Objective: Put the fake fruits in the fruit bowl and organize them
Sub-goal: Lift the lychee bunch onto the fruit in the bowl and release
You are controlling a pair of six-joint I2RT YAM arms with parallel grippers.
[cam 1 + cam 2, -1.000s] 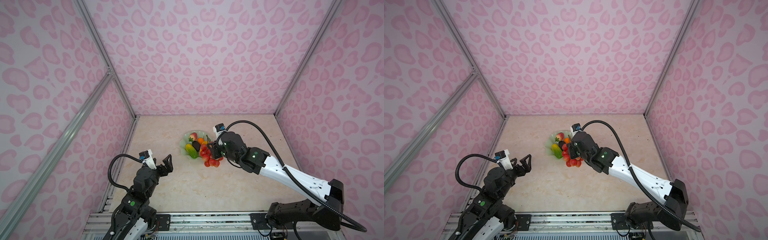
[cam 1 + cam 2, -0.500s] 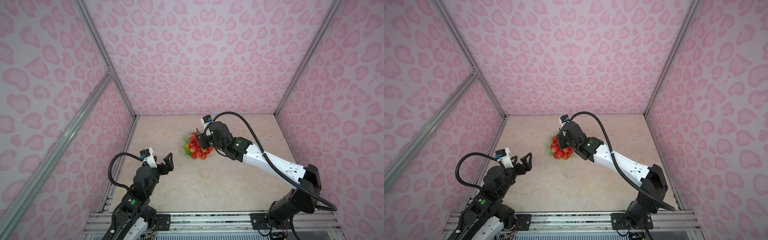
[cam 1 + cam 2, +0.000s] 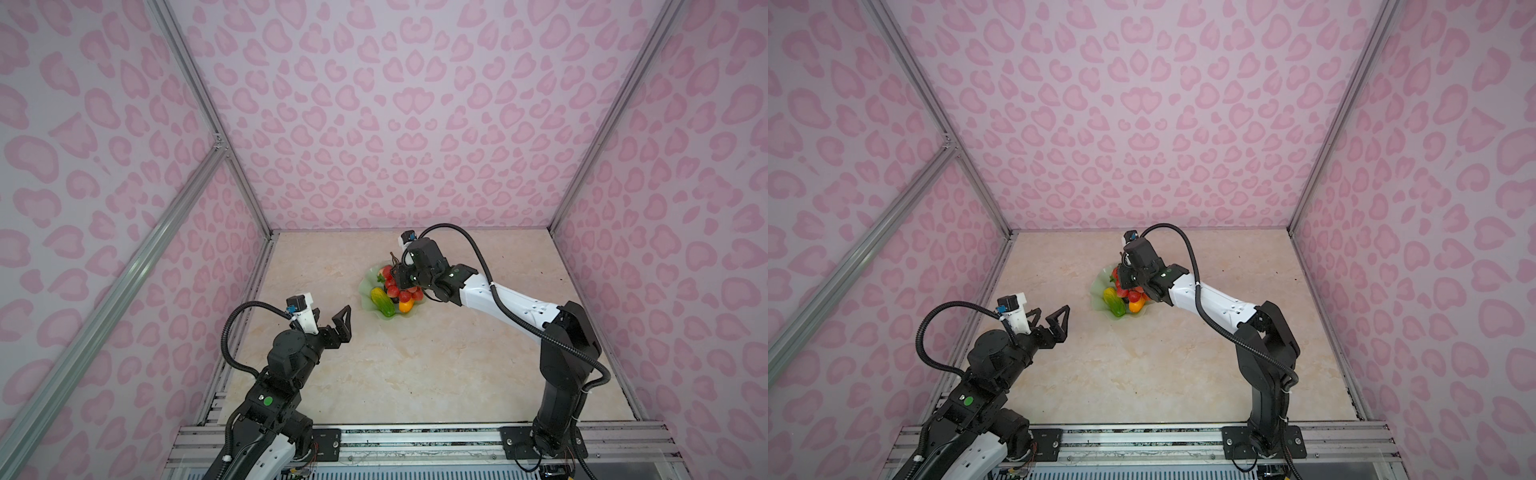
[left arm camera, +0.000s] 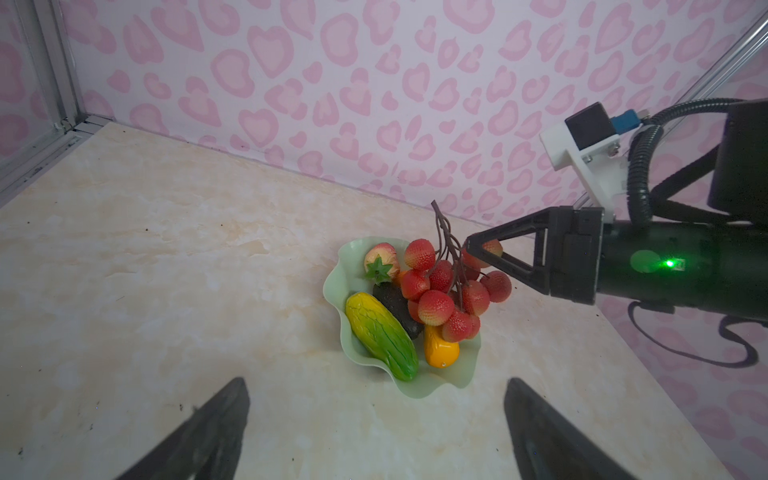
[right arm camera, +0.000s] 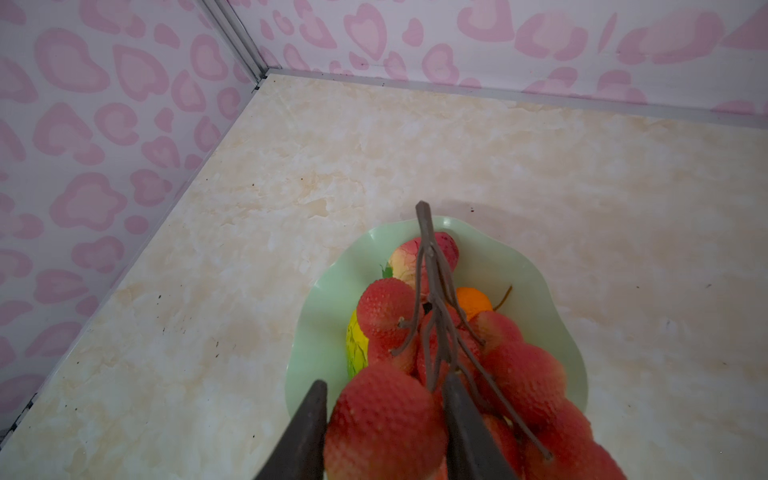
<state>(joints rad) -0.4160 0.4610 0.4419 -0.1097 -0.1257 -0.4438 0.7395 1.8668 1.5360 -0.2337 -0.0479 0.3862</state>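
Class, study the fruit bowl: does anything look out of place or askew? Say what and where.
The red berry bunch stands out: pinched in the right gripper, it hangs over the pile with its brown stem sticking up, not laid down. The other fruits lie inside the fruit bowl.

The bowl [image 3: 1098, 286] sits on the bench [image 3: 1142, 365], holding a green-yellow oblong [image 3: 1116, 305], an orange oblong [image 3: 1136, 307] and the berry bunch [image 3: 1128, 294]. The right end effector [image 3: 1124, 283] is down at the bunch. The left end effector [image 3: 1054, 311], jaws spread, hangs well apart from the bowl.
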